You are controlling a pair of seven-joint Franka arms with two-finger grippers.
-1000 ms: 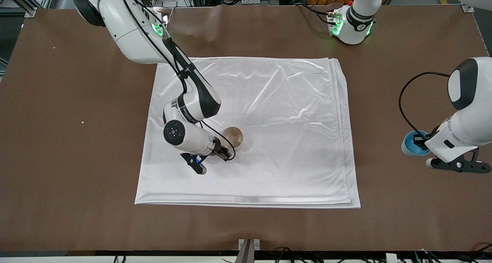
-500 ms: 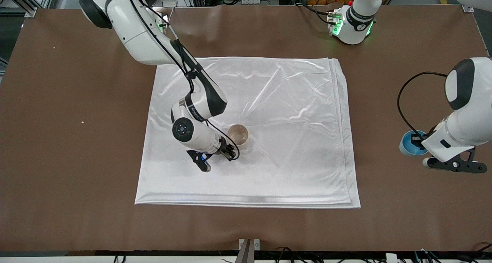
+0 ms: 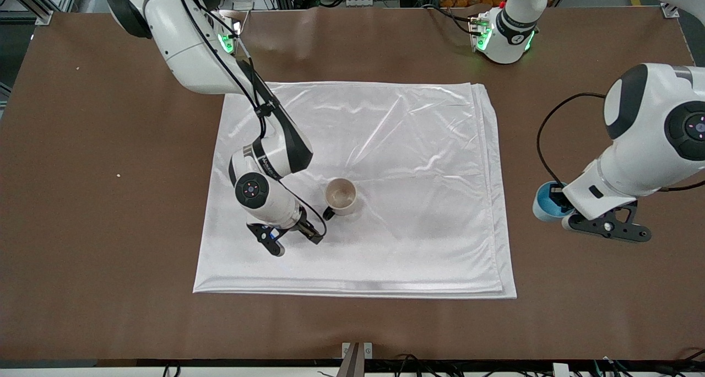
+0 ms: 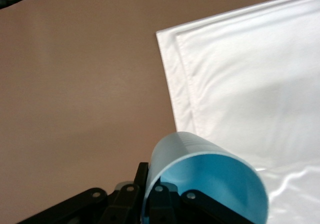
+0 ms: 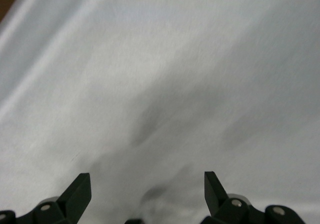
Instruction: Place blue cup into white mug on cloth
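The white mug (image 3: 340,196) stands upright on the cloth (image 3: 413,145), its black handle pointing toward my right gripper. My right gripper (image 3: 313,233) is open and empty, low over the cloth just beside the mug's handle and not touching it. In the right wrist view, my right gripper (image 5: 147,184) has only cloth (image 5: 175,84) between its spread fingertips. My left gripper (image 3: 557,205) is shut on the rim of the blue cup (image 3: 545,209) and holds it over the brown table, off the cloth's edge at the left arm's end. The left wrist view shows the cup (image 4: 210,179) in my left gripper (image 4: 152,186), with the cloth's corner (image 4: 260,74) ahead.
The brown table (image 3: 110,200) surrounds the cloth on all sides. The left arm's base (image 3: 504,35) stands at the table's back edge. A small metal bracket (image 3: 357,352) sits at the front edge.
My right gripper has let go of the mug and drawn back from its handle. My left arm has carried the blue cup closer to the cloth.
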